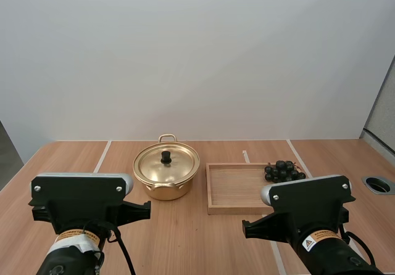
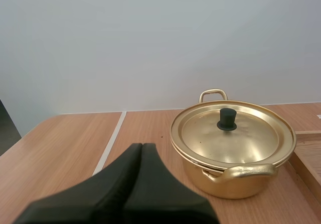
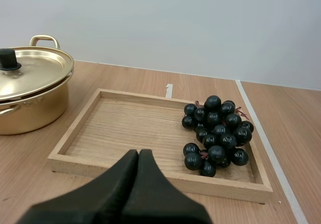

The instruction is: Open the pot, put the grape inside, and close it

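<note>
- Gold-coloured metal pot [image 1: 165,190] stands upright on the wooden desk [image 1: 185,238], ahead of the left arm [image 1: 80,208].
- Lid [image 2: 230,138] sits level on the pot's rim, closed all round as far as can be seen. A black knob [image 2: 226,119] stands upright at its centre.
- Two loop handles noted on the pot: far handle [image 2: 213,94] and near handle [image 2: 246,171], on opposite sides of the rim.
- Wooden tray [image 3: 130,128] lies flat on the desk just to the right of the pot, ahead of the right arm [image 1: 308,210]. A narrow strip of desk shows between tray and pot (no contact).
- Bunch of dark grapes [image 3: 215,136] lies inside the tray at its right end, resting on the tray floor and well apart from the pot.
- Left jaws: clenched on nothing. Their two black fingers [image 2: 115,184] lie together as one dark wedge, held above the desk short of the pot, with the tip pointing towards it. They touch neither pot nor lid.
- Right jaws: clenched on nothing. Their fingers [image 3: 115,189] are likewise pressed into a single wedge, held short of the tray's near rim and pointing across the tray. They touch neither tray nor grapes.
- Task status as found: pot closed, grapes in the tray, nothing held by either arm.
</note>
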